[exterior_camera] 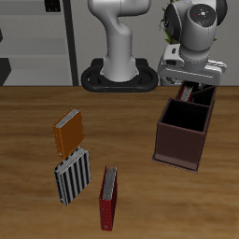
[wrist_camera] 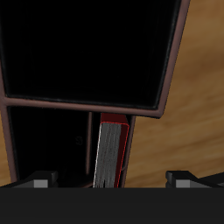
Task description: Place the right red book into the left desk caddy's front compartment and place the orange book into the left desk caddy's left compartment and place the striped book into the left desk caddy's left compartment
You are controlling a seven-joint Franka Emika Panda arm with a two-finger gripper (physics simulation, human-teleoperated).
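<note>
The gripper [exterior_camera: 190, 87] hangs at the top of the frame, just over the far end of the left desk caddy [exterior_camera: 179, 145], the dark box standing upright on the wooden table [exterior_camera: 28, 140]. A sliver of bright red shows directly beneath it: the right red book [exterior_camera: 190, 93], standing on edge inside the caddy at the end farthest from the table's front edge.

From the wrist camera, the gripper [wrist_camera: 112, 179] is spread wide. One of its fingers [wrist_camera: 39, 180] sits well out to one side of the right red book [wrist_camera: 110, 153] and the other well out to the opposite side, with clear space on both sides. It holds nothing, and neither pad touches the cover. The book stands upright in a narrow slot, close against a thin reddish divider [wrist_camera: 90, 140], with its greyish page edges facing up and the red cover framing them. Beyond the left desk caddy's rim [wrist_camera: 79, 107] lies a much larger, dark compartment. I cannot tell from here whether the narrow slot is the front compartment.

The other books stand upright on the table, well apart from the caddy. The orange book [exterior_camera: 67, 133] is at mid-height in the frame, and the striped book [exterior_camera: 72, 175] is just below it, nearer the front edge. A longer, darker red book [exterior_camera: 109, 198] stands beside the striped one, toward the bottom of the frame.
</note>
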